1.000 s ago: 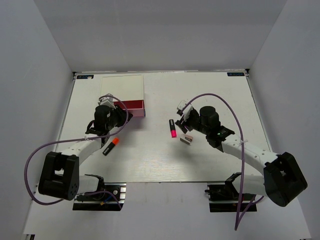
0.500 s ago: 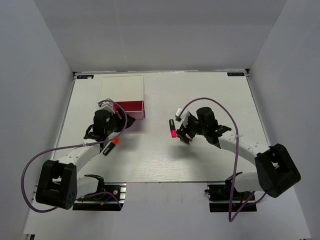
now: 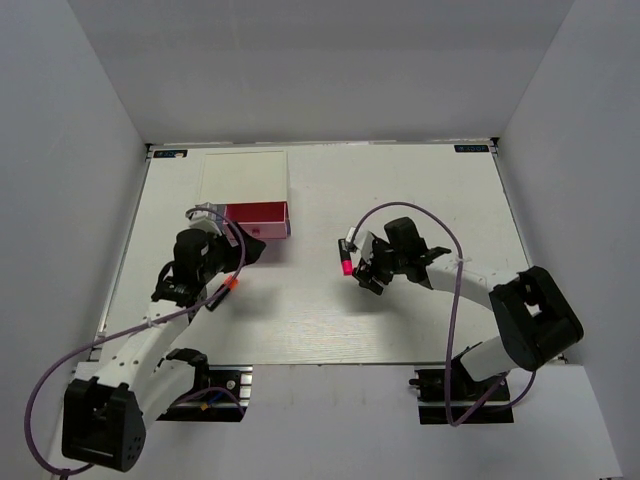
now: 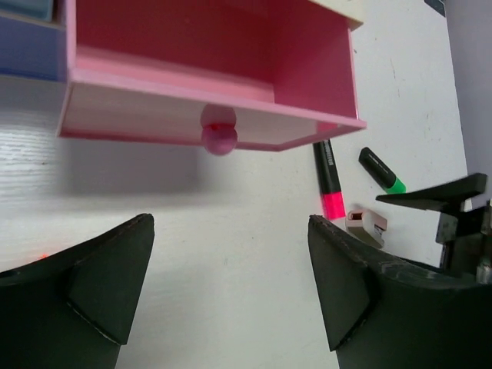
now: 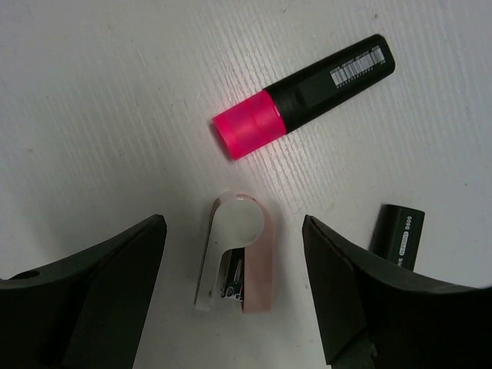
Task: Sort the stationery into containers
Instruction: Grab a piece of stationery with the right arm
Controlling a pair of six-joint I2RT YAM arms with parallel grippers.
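The pink drawer (image 4: 207, 69) of the white-topped box (image 3: 245, 175) stands pulled out, its round knob (image 4: 219, 138) facing me. My left gripper (image 4: 230, 220) is open and empty, a short way in front of that knob and not touching it. The light blue drawer (image 4: 27, 8) and purple drawer (image 4: 31, 50) sit beside it. My right gripper (image 5: 234, 223) is open, its fingers on either side of a tiny pink-white stapler (image 5: 234, 254) on the table. A pink-capped highlighter (image 5: 307, 92) lies just beyond it. The green-capped highlighter (image 4: 383, 171) lies nearby.
An orange-capped highlighter (image 3: 222, 292) lies beside my left arm, near the table's front left. The black end of a highlighter (image 5: 400, 231) sits close to my right gripper's right finger. Grey walls enclose the table on three sides.
My left gripper has opened and drawn back from the pink drawer's knob. My right gripper has come down over the pink-white stapler.
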